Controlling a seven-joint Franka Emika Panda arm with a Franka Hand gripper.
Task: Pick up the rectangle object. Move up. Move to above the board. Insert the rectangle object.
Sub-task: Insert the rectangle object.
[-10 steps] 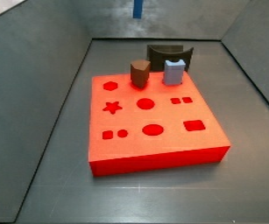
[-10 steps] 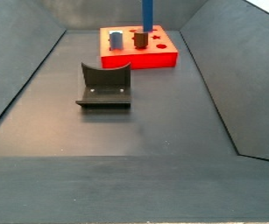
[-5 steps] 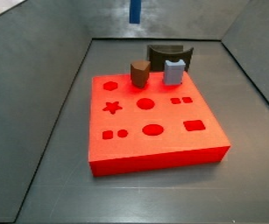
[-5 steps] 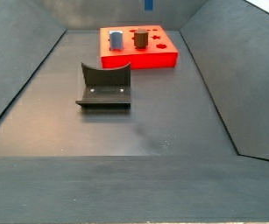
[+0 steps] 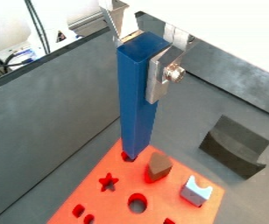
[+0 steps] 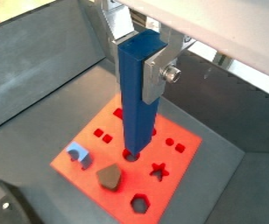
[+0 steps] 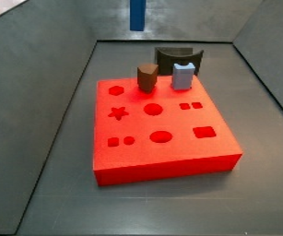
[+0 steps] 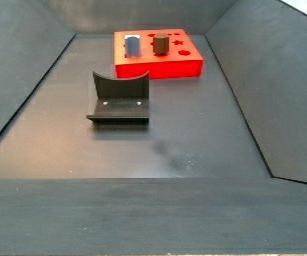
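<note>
My gripper (image 5: 141,58) is shut on the top of the rectangle object (image 5: 137,105), a long bright-blue bar hanging upright. Both wrist views show it; the gripper (image 6: 139,59) clamps the bar (image 6: 139,105) between silver fingers (image 6: 161,70). The red-orange board (image 5: 116,168) lies below, and the bar's lower end appears over its edge (image 6: 107,149). In a side view only the bar's lower part (image 7: 136,14) shows, high above the board (image 7: 156,129). In the other side view the board (image 8: 157,62) shows, while the bar and gripper are out of view.
A brown pentagonal prism (image 7: 147,78) and a short grey-blue block (image 7: 183,76) stand in the board's back row. The black fixture (image 8: 118,97) stands on the floor beside the board, and also shows in a wrist view (image 5: 234,144). Grey sloped walls enclose the floor.
The bar has left one side view through its top edge. In the other side view it has shifted slightly left and more of its length shows.
</note>
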